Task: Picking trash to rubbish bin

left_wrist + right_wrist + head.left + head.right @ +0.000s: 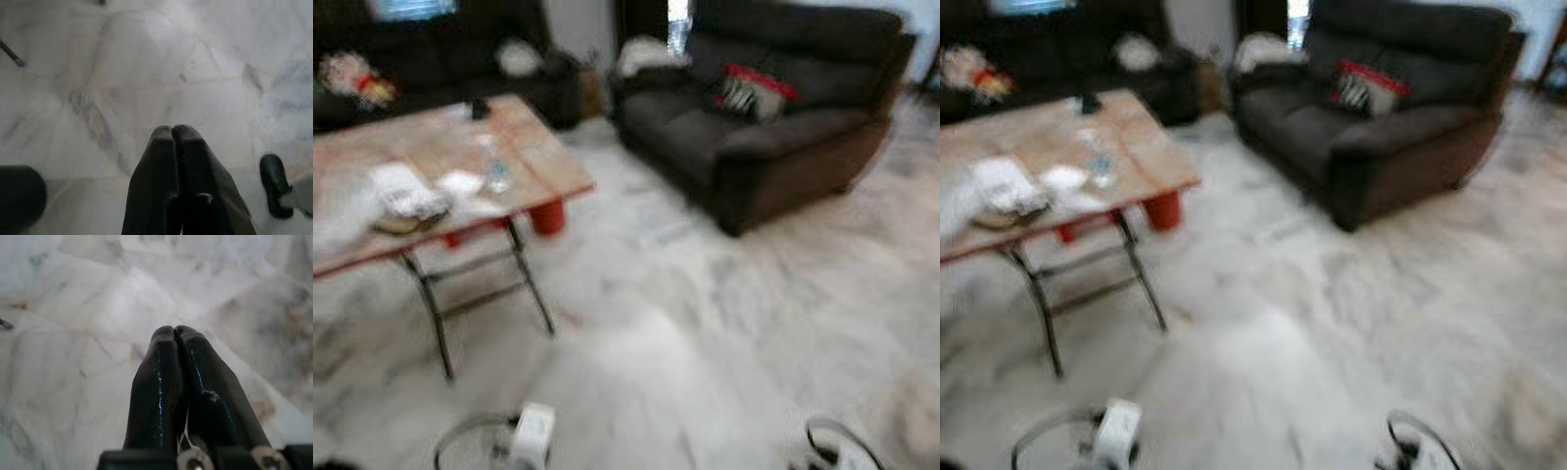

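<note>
The eye views are blurred. A folding table [538, 157] with a marble-patterned top stands at the left. On it lie white crumpled wrappers [406, 191], a paper scrap [462, 182] and a small clear bottle [497, 176]. Something red [547, 216], perhaps a bin, stands on the floor behind the table's near corner. Both arms hang low over the marble floor. My left gripper [173, 129] is shut with nothing in it. My right gripper [174, 329] is also shut and empty. Parts of both arms [530, 436] show at the bottom edge of the eye views.
A dark sofa [773, 137] with a red and white cushion [754, 95] stands at the right. Another dark sofa [440, 59] runs along the back, with white things and a colourful toy on it. Open marble floor [705, 333] lies between table and sofa.
</note>
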Robot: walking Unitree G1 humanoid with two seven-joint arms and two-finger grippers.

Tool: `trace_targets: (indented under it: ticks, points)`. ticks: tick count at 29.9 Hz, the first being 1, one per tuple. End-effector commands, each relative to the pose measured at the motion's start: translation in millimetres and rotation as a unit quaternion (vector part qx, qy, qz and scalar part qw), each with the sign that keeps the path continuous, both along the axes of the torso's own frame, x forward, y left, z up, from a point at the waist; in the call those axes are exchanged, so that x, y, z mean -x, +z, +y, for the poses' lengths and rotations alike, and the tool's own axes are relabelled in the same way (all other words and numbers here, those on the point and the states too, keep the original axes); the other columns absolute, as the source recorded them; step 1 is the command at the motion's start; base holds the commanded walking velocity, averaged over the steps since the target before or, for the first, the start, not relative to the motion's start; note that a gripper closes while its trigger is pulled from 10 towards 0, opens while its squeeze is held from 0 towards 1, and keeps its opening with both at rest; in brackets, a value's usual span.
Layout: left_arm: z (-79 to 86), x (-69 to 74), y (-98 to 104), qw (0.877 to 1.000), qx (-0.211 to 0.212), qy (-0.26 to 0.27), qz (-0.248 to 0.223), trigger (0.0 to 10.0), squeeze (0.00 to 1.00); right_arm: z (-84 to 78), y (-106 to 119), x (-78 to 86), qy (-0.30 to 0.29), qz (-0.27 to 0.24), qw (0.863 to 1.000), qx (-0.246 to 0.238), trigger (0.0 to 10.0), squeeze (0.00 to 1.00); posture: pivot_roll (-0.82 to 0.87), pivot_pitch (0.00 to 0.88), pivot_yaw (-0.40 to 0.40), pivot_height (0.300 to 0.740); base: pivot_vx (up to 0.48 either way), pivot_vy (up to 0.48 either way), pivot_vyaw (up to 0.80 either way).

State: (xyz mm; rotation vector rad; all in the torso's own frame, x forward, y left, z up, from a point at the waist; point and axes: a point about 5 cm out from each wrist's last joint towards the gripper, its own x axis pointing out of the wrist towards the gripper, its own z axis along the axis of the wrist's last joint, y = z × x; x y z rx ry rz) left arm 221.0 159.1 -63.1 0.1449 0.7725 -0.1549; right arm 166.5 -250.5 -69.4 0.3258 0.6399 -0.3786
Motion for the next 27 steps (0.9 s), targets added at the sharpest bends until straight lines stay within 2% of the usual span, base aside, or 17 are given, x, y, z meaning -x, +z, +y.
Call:
trace_targets:
  ticks: [1,4,14,22,27]
  points:
    - [13.1,-0.2,1.1,1.0,-0.017,0.005,-0.001,10.0,0.0,7.8,-0.5,-3.9,0.005,-0.004,1.0,-0.008,10.0,0.0,0.03,0.039,0.013,0.74,0.356,0.0,0.0]
    - [13.6,0.0,0.9,1.0,-0.018,0.005,0.0,10.0,0.0,8.3,-0.5,-4.1,0.007,-0.004,1.0,-0.008,10.0,0.0,0.03,0.039,0.013,0.74,0.36,0.0,0.0]
    - [15.9,1.4,0.4,1.0,-0.02,0.005,0.001,10.0,0.0,12.1,-2.0,-2.9,0.007,-0.003,1.0,-0.012,10.0,0.0,0.04,0.049,0.017,0.74,0.357,0.0,0.51]
    - [17.2,0.8,0.9,1.0,-0.022,0.004,0.001,10.0,0.0,13.5,-2.6,-2.4,0.005,-0.002,1.0,-0.013,10.0,0.0,0.04,0.056,0.024,0.74,0.355,0.0,0.0]
    - [16.9,1.1,0.6,1.0,-0.021,0.004,0.001,10.0,0.0,13.3,-3.0,-1.4,0.003,-0.002,1.0,-0.013,10.0,0.0,0.04,0.056,0.024,0.74,0.358,0.0,0.75]
